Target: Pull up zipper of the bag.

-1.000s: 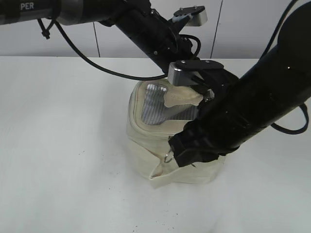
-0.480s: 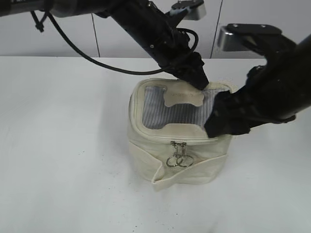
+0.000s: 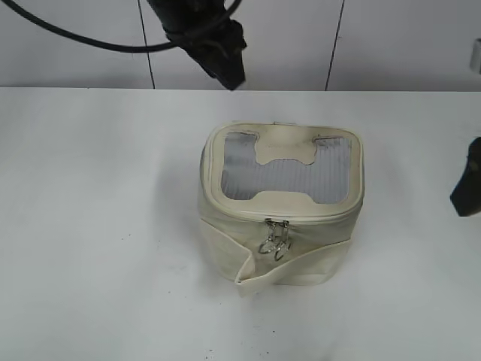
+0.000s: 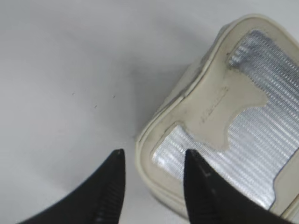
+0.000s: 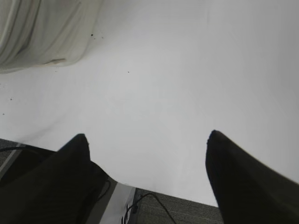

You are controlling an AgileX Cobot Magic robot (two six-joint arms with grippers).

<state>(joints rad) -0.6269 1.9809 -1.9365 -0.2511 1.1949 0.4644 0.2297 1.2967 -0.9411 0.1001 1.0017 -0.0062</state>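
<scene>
Both arms have pulled away from the bag since half a second ago, when they crowded over its lid; the left one is now up at the far edge and the right one is out at the right edge.

On the left, the left gripper [image 3: 225,64] hangs above the table's [image 3: 90,226] far side, well apart from the bag. Its wrist view shows two dark fingers [image 4: 110,186] parted by a modest gap, with nothing between them; below them lie the table [image 4: 60,70] and a corner of the bag [image 4: 224,116].

At the middle, the bag [image 3: 279,203] stands upright on the table, its grey ribbed lid facing up with the cream bone-shaped patch across it. The zipper [image 3: 275,218] runs around the lid rim and looks closed along the near side. Its two silver sliders sit together at the middle of the near edge, their ring pulls hanging down the front face.

On the right, only a dark bit of the right gripper [image 3: 467,188] shows at the frame's edge, clear of the bag. From its wrist, the fingers [image 5: 243,186] stand wide apart and hold nothing; a fold of the bag [image 5: 46,32] shows at the upper left.
</scene>
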